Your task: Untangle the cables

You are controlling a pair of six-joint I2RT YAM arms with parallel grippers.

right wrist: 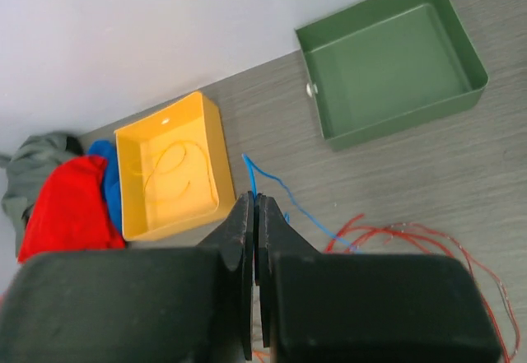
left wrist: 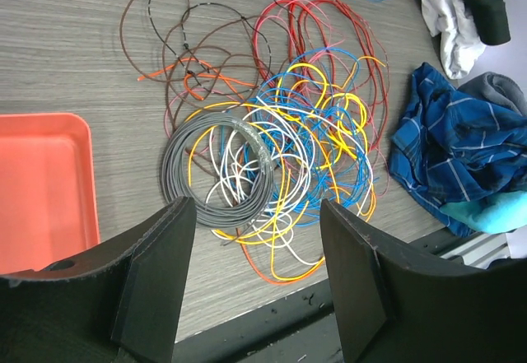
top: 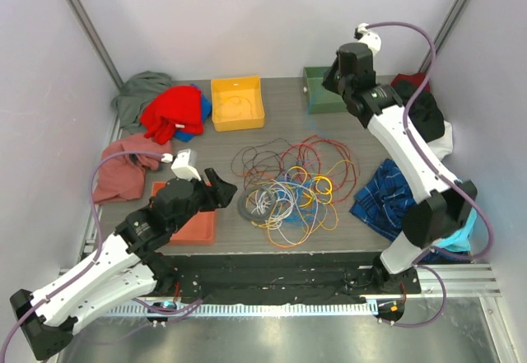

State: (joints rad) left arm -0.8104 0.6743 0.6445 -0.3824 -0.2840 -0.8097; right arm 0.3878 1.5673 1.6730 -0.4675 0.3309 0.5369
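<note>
Partly open left end effector (top: 217, 185) low over the near left of the bench (top: 280, 132), above the right edge of a red-orange tray (top: 196, 228), nothing between its jaws. Tangle of cables (top: 292, 190) on the bench just to its right, near the middle and not touching the fingers.

From the left wrist camera, the same end effector (left wrist: 257, 207) aimed down at that tangle (left wrist: 280, 141), fingers apart on either side of the view. Closest to the fingertips, a tight grey coil (left wrist: 177, 178) with white, yellow and orange loops spilling over it. Blue and yellow strands at the centre, red loops beyond them, thin brown and black strands at the far left. Tray (left wrist: 41, 182) to the left, blue plaid cloth (left wrist: 461, 149) to the right.

Fully closed right end effector (top: 332, 83) raised at the far right of the bench, well apart from the tangle, beside a green bin (top: 317, 100), jaws pressed together, gripping a blue wire. From its wrist camera, closed fingertips (right wrist: 254, 200) holding a single blue wire (right wrist: 276, 188) that hangs down toward the tangle, red loops (right wrist: 395, 235) to the right, yellow bin (right wrist: 210, 137) to the left, green bin (right wrist: 461, 42) further right.
</note>
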